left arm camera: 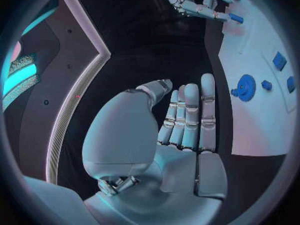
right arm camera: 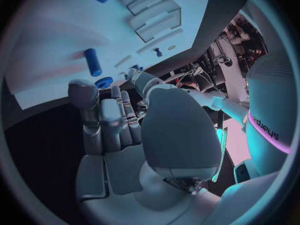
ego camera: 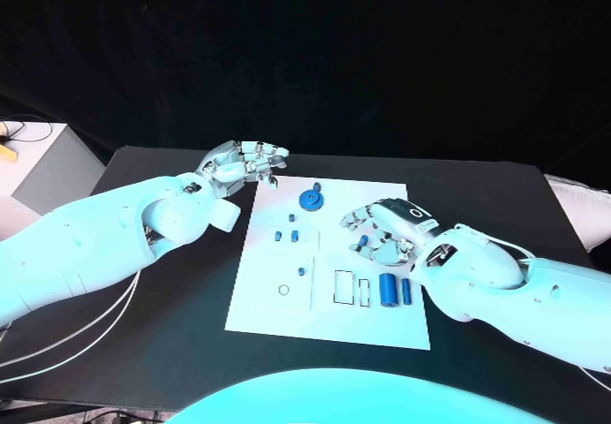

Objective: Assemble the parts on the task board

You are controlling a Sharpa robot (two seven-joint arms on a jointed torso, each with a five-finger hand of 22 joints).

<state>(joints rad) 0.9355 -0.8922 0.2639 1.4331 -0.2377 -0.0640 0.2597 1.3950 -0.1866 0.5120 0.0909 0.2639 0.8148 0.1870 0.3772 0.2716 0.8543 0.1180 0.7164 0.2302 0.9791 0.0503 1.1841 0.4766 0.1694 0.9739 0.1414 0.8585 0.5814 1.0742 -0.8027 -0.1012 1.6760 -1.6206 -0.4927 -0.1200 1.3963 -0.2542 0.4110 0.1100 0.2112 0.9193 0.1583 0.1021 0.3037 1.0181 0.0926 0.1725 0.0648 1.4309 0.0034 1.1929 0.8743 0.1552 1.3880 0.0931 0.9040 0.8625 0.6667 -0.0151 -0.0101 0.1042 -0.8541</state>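
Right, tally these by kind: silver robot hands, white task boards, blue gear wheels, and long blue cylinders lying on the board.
Silver robot hands: 2 (left hand, right hand)
White task board: 1
Blue gear wheel: 1
Long blue cylinders: 2
Total: 6

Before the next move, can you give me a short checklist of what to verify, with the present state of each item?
1. Left hand off the task board, at its far left corner: ok.
2. Left hand holds nothing, fingers apart: ok.
3. Right hand above the board: ok.
4. Small blue part at its fingers, firmly held: cannot tell.
5. Blue gear on the board, clear of both hands: ok.
6. Two blue cylinders lying side by side: ok.
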